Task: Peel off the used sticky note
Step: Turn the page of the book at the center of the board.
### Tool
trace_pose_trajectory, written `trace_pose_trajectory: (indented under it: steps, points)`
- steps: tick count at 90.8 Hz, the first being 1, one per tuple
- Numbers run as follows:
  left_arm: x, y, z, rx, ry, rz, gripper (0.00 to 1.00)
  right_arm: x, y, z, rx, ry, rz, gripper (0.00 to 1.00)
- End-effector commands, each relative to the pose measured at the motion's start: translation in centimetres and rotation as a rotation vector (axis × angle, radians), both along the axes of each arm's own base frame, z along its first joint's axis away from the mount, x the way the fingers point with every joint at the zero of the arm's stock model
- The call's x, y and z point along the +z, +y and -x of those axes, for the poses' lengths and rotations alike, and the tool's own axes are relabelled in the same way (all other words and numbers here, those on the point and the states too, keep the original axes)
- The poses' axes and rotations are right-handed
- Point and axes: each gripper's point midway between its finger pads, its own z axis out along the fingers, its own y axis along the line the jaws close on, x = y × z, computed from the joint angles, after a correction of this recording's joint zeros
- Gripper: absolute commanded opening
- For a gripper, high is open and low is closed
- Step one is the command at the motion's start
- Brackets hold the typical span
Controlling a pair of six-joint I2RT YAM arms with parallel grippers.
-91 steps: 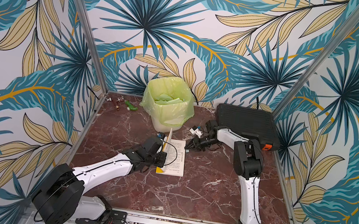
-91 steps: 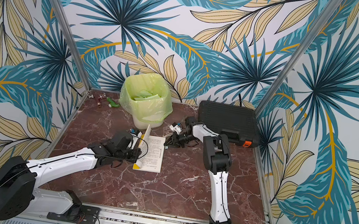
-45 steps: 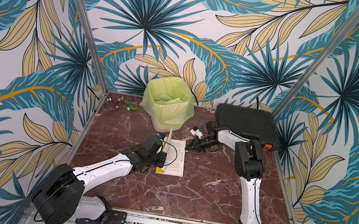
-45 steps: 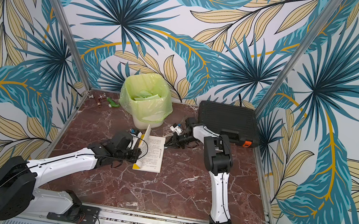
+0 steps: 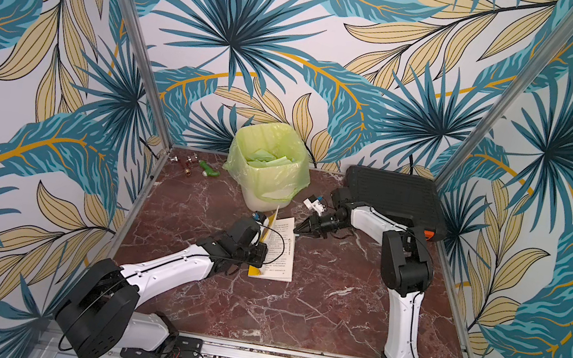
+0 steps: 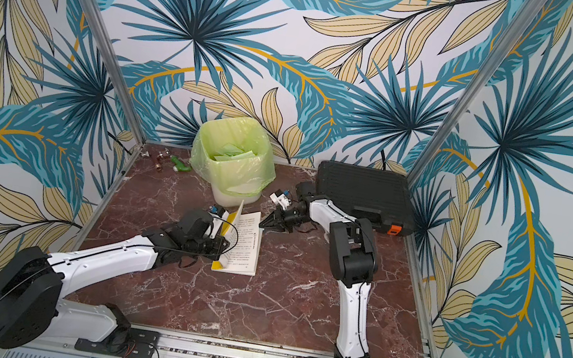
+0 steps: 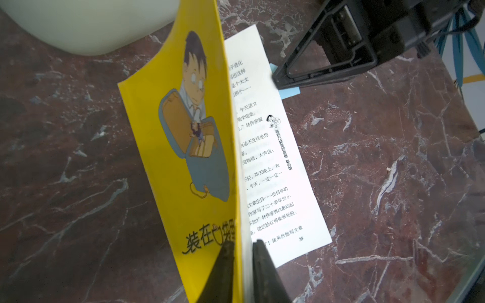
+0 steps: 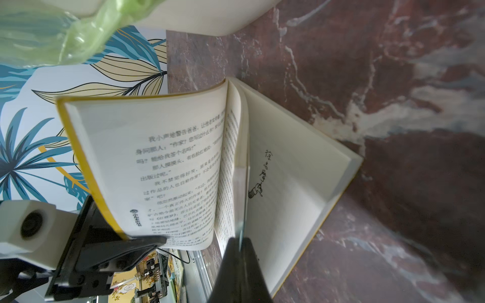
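A yellow-covered book (image 5: 281, 250) (image 6: 246, 244) lies open on the marble table. My left gripper (image 5: 261, 258) (image 7: 242, 245) has its fingers on either side of the lifted cover (image 7: 183, 157) and a few pages, holding them upright. A blue sticky note (image 7: 288, 91) pokes out from the far edge of the open page (image 7: 273, 170). My right gripper (image 5: 298, 230) (image 6: 262, 225) (image 8: 240, 240) is shut on that note, which shows as a thin strip (image 8: 241, 210) running up from its tips. Most of the note is hidden by the fingers.
A white bin with a green liner (image 5: 266, 172) (image 6: 232, 163) stands just behind the book. A black case (image 5: 392, 194) sits at the back right beside the right arm. Small fittings (image 5: 192, 166) lie in the back left corner.
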Motion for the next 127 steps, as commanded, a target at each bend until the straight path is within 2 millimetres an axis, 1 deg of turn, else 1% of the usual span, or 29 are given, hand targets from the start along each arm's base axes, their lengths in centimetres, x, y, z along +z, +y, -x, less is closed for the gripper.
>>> trace_pose_trajectory:
  steps: [1, 11, 19, 35, 47, 49, 58, 60, 77, 81, 91, 100, 113, 121, 127]
  points:
    - [-0.2, -0.4, 0.1, -0.030, 0.000, 0.012, 0.36, 1.8, 0.8, 0.3, 0.008, -0.016, -0.054, 0.00]
    - [0.1, -0.9, 0.2, -0.055, -0.009, 0.039, 0.53, 2.5, 1.5, 0.2, 0.007, -0.023, -0.069, 0.00]
    - [0.4, -1.4, 0.3, -0.074, -0.020, 0.054, 0.62, 3.0, 1.8, 0.2, -0.002, -0.021, -0.075, 0.00]
    - [1.6, -2.6, 0.5, -0.115, -0.060, 0.068, 0.71, 4.1, 2.5, 0.0, -0.041, -0.012, -0.088, 0.00]
    - [2.3, -3.2, 0.4, -0.121, -0.096, 0.016, 0.76, 4.2, 2.6, -0.2, -0.109, 0.022, -0.073, 0.00]
    - [2.4, -3.2, 0.4, -0.117, -0.102, 0.002, 0.78, 4.3, 2.6, -0.3, -0.119, 0.027, -0.072, 0.00]
    - [2.7, -3.4, 0.3, -0.103, -0.126, -0.036, 0.98, 4.1, 2.5, -0.3, -0.173, 0.069, -0.055, 0.00]
    - [2.9, -3.5, 0.3, -0.102, -0.134, -0.037, 0.99, 4.2, 2.5, -0.6, -0.183, 0.056, -0.061, 0.00]
    - [3.3, -4.1, 0.3, -0.076, -0.174, -0.087, 1.00, 4.4, 3.3, -0.4, -0.252, 0.103, -0.050, 0.00]
    - [3.3, -3.8, -0.1, -0.051, -0.191, -0.135, 1.00, 4.6, 3.4, -0.4, -0.267, 0.109, -0.057, 0.00]
    - [3.5, -3.8, -0.4, -0.026, -0.218, -0.238, 1.00, 5.4, 3.8, -0.6, -0.311, 0.128, -0.088, 0.00]
    - [3.0, -3.6, -0.5, -0.007, -0.213, -0.317, 1.00, 6.0, 3.8, -0.7, -0.343, 0.134, -0.098, 0.00]
    - [2.7, -3.8, -0.8, 0.014, -0.207, -0.358, 1.00, 6.7, 3.7, -0.7, -0.366, 0.137, -0.101, 0.00]
    - [2.3, -3.6, -0.9, 0.027, -0.199, -0.391, 0.98, 6.9, 3.8, -0.6, -0.370, 0.134, -0.102, 0.00]
    - [2.0, -3.3, -0.9, 0.034, -0.190, -0.412, 0.93, 7.0, 3.9, -0.6, -0.369, 0.134, -0.102, 0.00]
